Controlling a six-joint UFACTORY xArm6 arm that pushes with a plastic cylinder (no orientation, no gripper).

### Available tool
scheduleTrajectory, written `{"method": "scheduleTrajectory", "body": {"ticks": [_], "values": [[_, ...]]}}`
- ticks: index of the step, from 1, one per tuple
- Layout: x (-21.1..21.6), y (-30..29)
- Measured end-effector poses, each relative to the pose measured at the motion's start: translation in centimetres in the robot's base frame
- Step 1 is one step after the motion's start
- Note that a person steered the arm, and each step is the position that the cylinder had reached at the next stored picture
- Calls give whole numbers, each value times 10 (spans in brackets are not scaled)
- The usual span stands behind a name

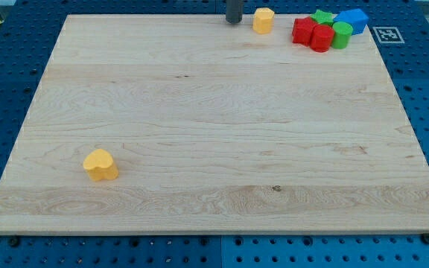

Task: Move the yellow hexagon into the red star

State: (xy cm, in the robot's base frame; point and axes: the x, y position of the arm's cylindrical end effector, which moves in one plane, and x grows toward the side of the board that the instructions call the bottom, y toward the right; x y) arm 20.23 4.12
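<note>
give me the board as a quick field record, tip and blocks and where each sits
tip: my tip at the view's top edge, just left of the yellow hexagon
target: red star, right of the hexagon, apart from it
cluster: red star, red cylinder, two green blocks, blue block, top right
stray: yellow heart, bottom left
surface: wooden board

A pale wooden board carries two yellow blocks and a red-green-blue cluster.
</note>
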Motion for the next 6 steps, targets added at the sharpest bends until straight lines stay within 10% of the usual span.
{"method": "scheduleTrajectory", "body": {"ticks": [4,6], "values": [[12,107],[15,69]]}}
